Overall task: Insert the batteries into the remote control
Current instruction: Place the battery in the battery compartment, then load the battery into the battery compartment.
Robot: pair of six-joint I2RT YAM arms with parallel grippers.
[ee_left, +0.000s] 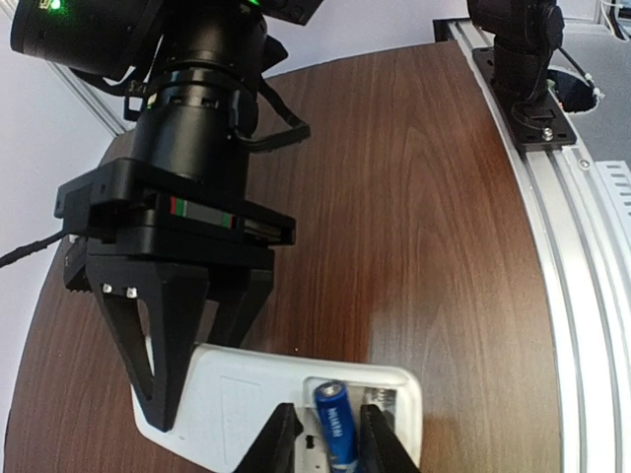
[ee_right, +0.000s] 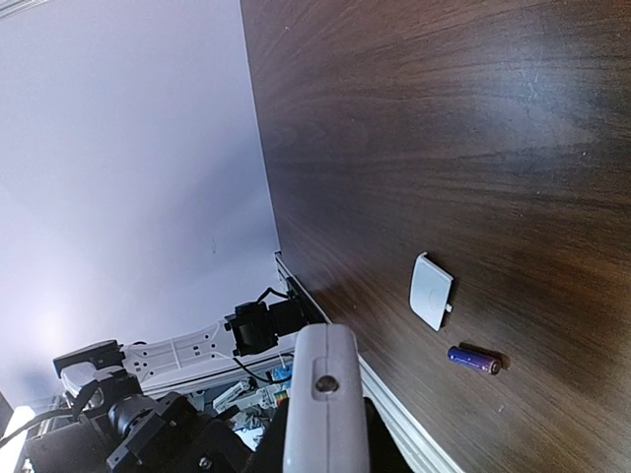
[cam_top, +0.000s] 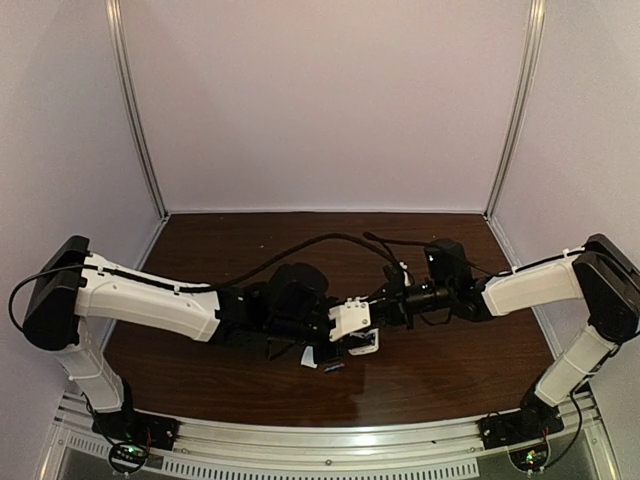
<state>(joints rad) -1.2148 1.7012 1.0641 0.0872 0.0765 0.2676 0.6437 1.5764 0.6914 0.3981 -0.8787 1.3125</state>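
Left gripper [ee_left: 326,410] straddles battery [ee_left: 336,436] lying in remote control [ee_left: 237,406] compartment.

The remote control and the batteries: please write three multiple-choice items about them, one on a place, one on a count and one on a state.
1. Where does the spare battery lie?
A. inside the remote control
B. on top of the white cover
C. on the table, near the white cover

2. How many blue batteries show in all?
A. one
B. two
C. four

3. The remote control's compartment is:
A. open, with one battery inside
B. open and empty
C. closed by the white cover

Answers:
1. C: the right wrist view shows it on the wood beside the cover.
2. B: one is on the table, one in the compartment.
3. A: the left wrist view shows a blue cell in the open compartment.
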